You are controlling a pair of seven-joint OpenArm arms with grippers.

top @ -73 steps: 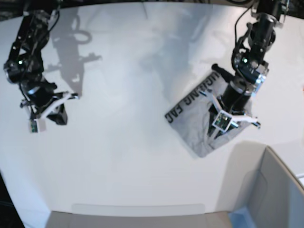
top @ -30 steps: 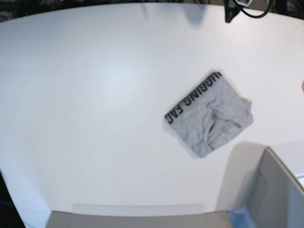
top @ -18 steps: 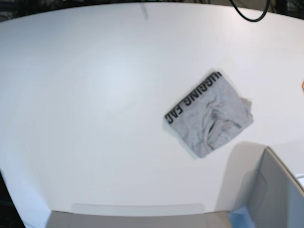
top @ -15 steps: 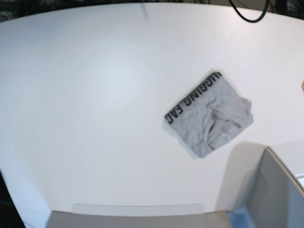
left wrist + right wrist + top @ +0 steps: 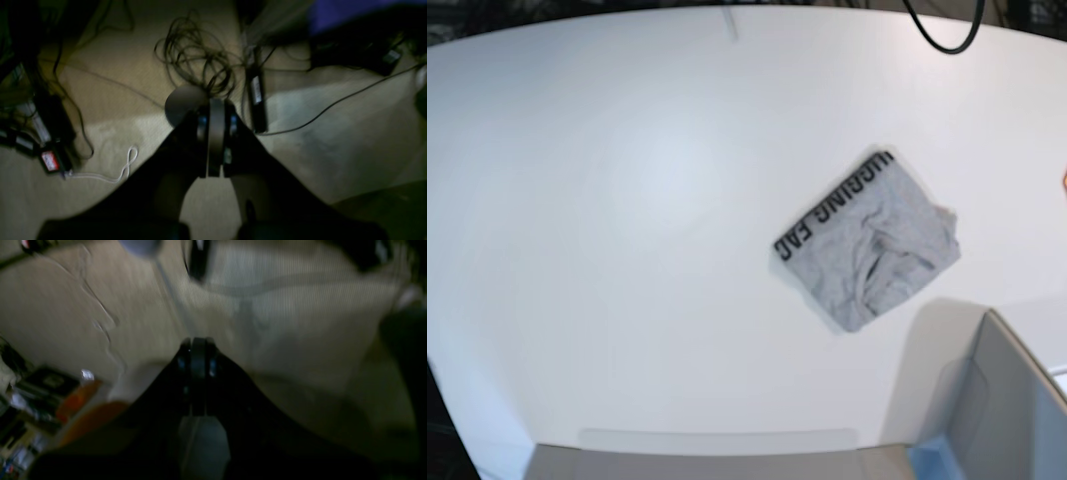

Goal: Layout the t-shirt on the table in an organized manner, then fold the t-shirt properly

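The grey t-shirt [image 5: 867,243] lies folded into a small, slightly rumpled rectangle on the white table [image 5: 627,200], right of centre, with black lettering along its upper left edge. Neither arm shows in the base view. In the left wrist view my left gripper [image 5: 215,133] is shut with nothing in it, hanging over a carpeted floor. My right gripper [image 5: 196,356] is also shut and empty, above the floor in the blurred right wrist view. Both are away from the shirt.
A grey box-like bin [image 5: 1007,400] stands at the lower right of the table. A black cable [image 5: 942,35] hangs at the top right edge. Tangled cables [image 5: 196,63] and a power strip [image 5: 257,96] lie on the floor.
Both arms have left the base view since the earliest frame, where the arm on the right stood over the shirt. Over the last second the shirt has not moved.
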